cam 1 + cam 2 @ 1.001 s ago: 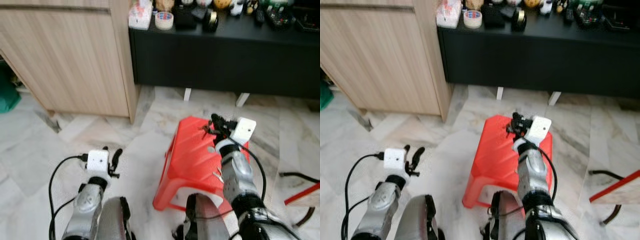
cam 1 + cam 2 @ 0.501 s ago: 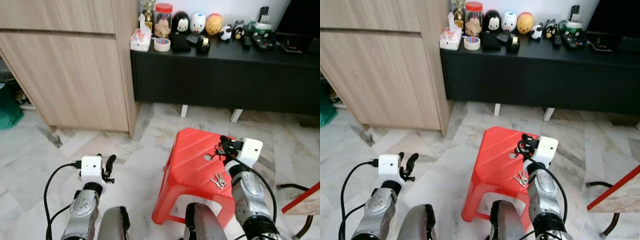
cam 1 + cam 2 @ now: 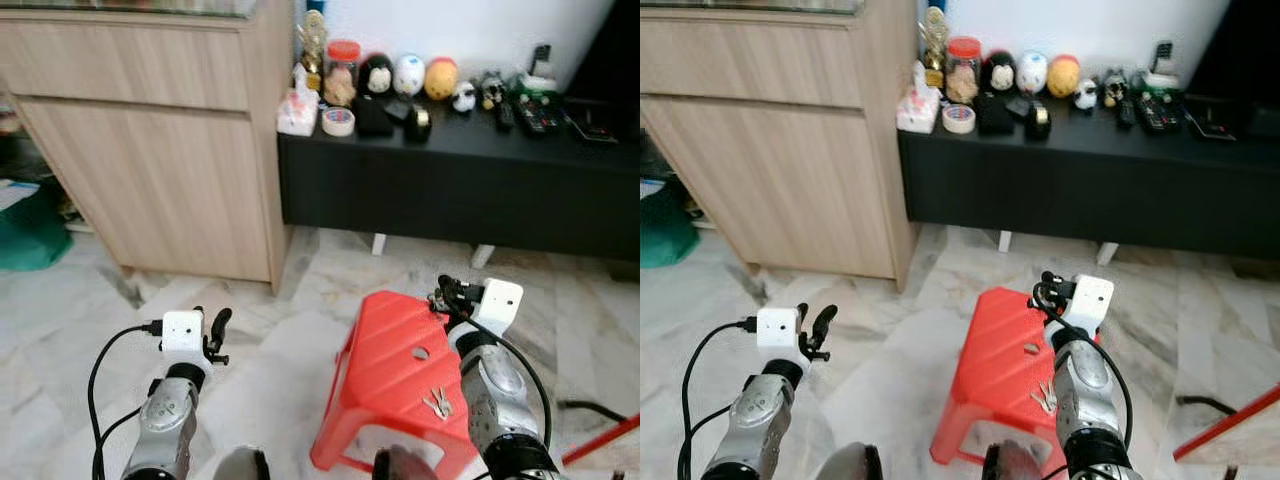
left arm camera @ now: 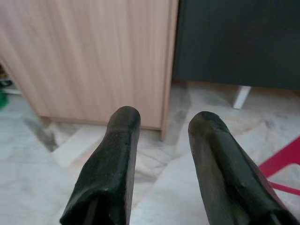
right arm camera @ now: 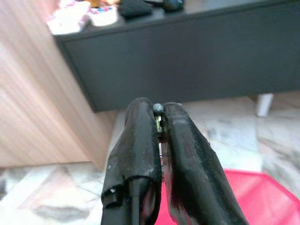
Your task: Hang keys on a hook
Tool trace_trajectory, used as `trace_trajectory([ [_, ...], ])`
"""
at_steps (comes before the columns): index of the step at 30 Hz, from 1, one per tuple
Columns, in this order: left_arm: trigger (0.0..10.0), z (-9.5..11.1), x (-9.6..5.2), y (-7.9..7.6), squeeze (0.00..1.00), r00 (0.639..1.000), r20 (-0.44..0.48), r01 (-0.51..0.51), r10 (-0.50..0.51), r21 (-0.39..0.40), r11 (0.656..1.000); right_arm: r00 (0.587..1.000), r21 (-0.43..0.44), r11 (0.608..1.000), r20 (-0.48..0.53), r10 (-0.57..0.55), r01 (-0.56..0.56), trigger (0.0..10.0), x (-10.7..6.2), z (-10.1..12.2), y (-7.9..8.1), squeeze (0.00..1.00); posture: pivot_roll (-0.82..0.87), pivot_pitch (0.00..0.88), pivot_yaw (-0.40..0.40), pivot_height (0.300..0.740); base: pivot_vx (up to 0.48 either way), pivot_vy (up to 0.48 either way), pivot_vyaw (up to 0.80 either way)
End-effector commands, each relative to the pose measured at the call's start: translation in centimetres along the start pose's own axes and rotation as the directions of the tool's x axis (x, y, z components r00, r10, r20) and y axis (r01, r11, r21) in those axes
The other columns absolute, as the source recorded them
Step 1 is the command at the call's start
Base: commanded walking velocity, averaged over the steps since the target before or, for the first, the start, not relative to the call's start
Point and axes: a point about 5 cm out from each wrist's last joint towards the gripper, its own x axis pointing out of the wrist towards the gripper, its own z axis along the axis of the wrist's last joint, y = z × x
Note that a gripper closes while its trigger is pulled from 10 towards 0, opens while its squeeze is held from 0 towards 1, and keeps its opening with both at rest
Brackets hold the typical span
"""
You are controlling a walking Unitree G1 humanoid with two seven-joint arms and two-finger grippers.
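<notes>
R gripper (image 5: pixel 159 123) is clenched on a small metal bit, likely a key ring; keys (image 3: pixel 437 404) lie on red stool (image 3: pixel 395 370) below/behind it. Risk: thin pinch slips w/ walking. L gripper (image 4: pixel 161 136) hangs open, idle.

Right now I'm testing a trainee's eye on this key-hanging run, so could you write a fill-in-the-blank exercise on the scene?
1. A bunch of keys lies on top of the ___ stool.
2. The left gripper holds nothing and its fingers are ___.
3. The right gripper is ___ on a small metal piece.
4. The roll of tape sits on the ___ cabinet.

Missing words: red; open; shut; black
</notes>
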Motion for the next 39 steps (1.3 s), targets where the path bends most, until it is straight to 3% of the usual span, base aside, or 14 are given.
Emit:
trace_trajectory([
  [1,10.0,-0.1,0.0,0.0,0.0,1.0,0.0,0.006,-0.006,-0.005,1.0,1.0,0.001,1.0,0.005,0.009,-0.009,10.0,0.0,0.3,0.0,0.0,0.07,0.0,-0.058,0.717,0.0,0.0,0.0],
  [7,10.0,-0.1,0.0,-0.1,0.0,1.0,0.001,0.014,-0.014,-0.005,1.0,0.999,-0.009,0.999,-0.002,0.039,-0.039,10.0,0.1,0.5,0.2,0.0,0.07,0.0,-0.058,0.74,0.0,0.0,0.0],
  [9,10.0,-0.1,-0.1,-0.4,0.0,1.0,0.0,0.031,-0.031,0.0,1.0,0.994,-0.064,0.993,-0.025,0.102,-0.103,10.0,0.1,0.5,0.7,0.0,0.07,0.0,-0.06,0.74,0.0,0.0,0.0],
  [14,10.0,0.5,0.0,-0.8,0.0,0.998,0.028,0.056,-0.056,-0.002,0.998,0.983,-0.06,0.981,-0.036,0.183,-0.185,10.0,0.1,0.7,1.5,0.0,0.07,0.0,-0.06,0.74,0.0,0.0,0.0],
  [18,10.0,1.6,0.3,-2.1,0.0,0.986,0.068,0.152,-0.151,-0.006,0.988,0.928,-0.084,0.924,-0.037,0.371,-0.373,10.0,0.0,1.8,3.2,0.0,0.07,0.0,-0.056,0.74,0.0,0.0,0.0],
  [19,10.0,1.6,0.3,-2.1,0.0,0.986,0.068,0.152,-0.151,-0.006,0.988,0.928,-0.084,0.924,-0.037,0.371,-0.373,10.0,0.0,1.8,3.2,0.0,0.07,0.0,-0.056,0.74,0.0,0.0,0.0],
  [25,10.0,2.6,0.3,-3.8,0.0,0.947,0.083,0.305,-0.31,0.066,0.95,0.823,-0.151,0.809,-0.119,0.555,-0.568,10.0,-0.3,2.2,4.7,0.0,0.06,0.0,-0.055,0.74,0.0,0.0,0.0],
  [27,10.0,2.6,0.3,-4.1,0.0,0.939,0.079,0.329,-0.335,0.076,0.941,0.811,-0.16,0.795,-0.129,0.571,-0.585,10.0,-0.3,2.3,4.9,0.0,0.06,0.0,-0.057,0.74,0.0,0.0,0.0],
  [28,10.0,2.9,0.2,-4.4,0.0,0.924,0.077,0.367,-0.374,0.099,0.925,0.746,-0.149,0.731,-0.155,0.647,-0.666,10.0,-0.7,2.5,5.9,0.0,0.07,0.0,-0.058,0.74,0.0,0.0,0.0],
  [30,10.0,3.0,0.2,-4.5,0.0,0.92,0.078,0.376,-0.385,0.105,0.921,0.722,-0.147,0.707,-0.161,0.673,-0.692,10.0,-0.8,2.6,6.3,0.0,0.07,0.0,-0.058,0.74,0.0,0.0,0.0],
  [31,10.0,3.5,0.0,-4.7,0.0,0.907,0.085,0.404,-0.413,0.108,0.908,0.669,-0.154,0.652,-0.188,0.719,-0.743,10.0,-1.3,2.8,7.0,0.0,0.07,0.0,-0.063,0.74,0.0,0.0,0.0],
  [32,10.0,3.7,-0.1,-5.0,0.0,0.892,0.081,0.434,-0.445,0.119,0.893,0.64,-0.153,0.621,-0.204,0.741,-0.769,10.0,-1.5,2.9,7.4,0.0,0.07,0.0,-0.065,0.74,0.0,0.0,0.0],
  [34,10.0,3.9,-0.2,-5.1,0.0,0.881,0.077,0.455,-0.466,0.127,0.881,0.619,-0.151,0.601,-0.214,0.755,-0.785,10.0,-1.7,3.0,7.6,0.0,0.07,0.0,-0.067,0.74,0.0,0.0,0.0],
  [39,10.0,4.4,-0.8,-6.1,0.0,0.83,0.061,0.54,-0.554,0.163,0.826,0.483,-0.149,0.46,-0.274,0.831,-0.875,10.0,-2.9,3.1,8.8,0.0,0.07,0.0,-0.075,0.74,0.0,0.0,0.0],
])
